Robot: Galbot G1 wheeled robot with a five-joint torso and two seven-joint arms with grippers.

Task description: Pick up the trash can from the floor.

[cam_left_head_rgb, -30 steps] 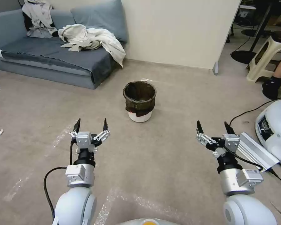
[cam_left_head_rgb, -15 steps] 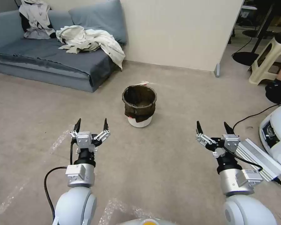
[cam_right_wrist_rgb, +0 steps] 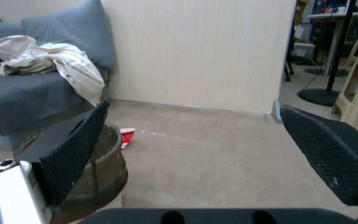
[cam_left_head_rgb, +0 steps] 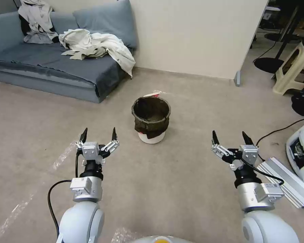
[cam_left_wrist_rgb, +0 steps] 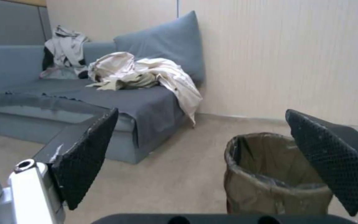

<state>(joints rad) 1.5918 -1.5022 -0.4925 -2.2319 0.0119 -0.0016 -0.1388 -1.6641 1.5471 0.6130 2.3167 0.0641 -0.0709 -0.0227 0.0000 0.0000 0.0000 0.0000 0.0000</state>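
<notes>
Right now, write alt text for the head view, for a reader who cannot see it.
A small white trash can with a dark bag folded over its rim stands upright on the beige floor, ahead of and between the robot's two raised arms. The left tool and right tool are both open and hold nothing. A blue-grey sofa with crumpled clothes stands behind, at left.

Both arms reach forward and low, side by side and well apart, wrists straight and pointing ahead; the left claw has its two dark fingers spread wide with nothing between them; the right claw matches it, fingers parted and empty; a black cable loops from the left wrist back toward the forearm.
</notes>
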